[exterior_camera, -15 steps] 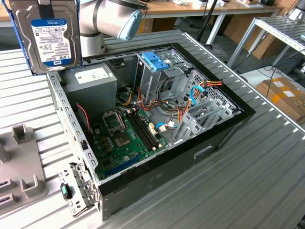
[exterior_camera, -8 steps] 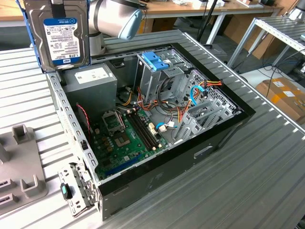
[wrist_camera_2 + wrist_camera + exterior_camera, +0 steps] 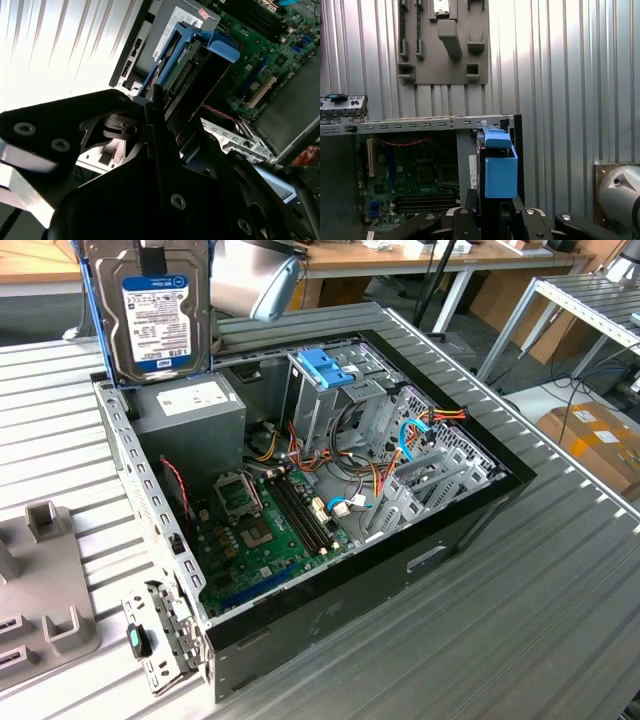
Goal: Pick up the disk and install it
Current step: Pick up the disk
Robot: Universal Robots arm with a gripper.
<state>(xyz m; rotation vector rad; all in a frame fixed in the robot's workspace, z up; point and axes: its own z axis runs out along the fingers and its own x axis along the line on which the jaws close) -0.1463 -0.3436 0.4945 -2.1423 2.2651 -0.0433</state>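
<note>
We see our end effector (image 3: 492, 210) clamped on the disk (image 3: 158, 315), held upright above the open computer case (image 3: 400, 575), near its grey power supply box (image 3: 190, 410).

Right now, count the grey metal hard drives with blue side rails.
1: the grey metal hard drive with blue-and-white label, upright in the gripper above the open black computer case. Others may hide inside.
</note>
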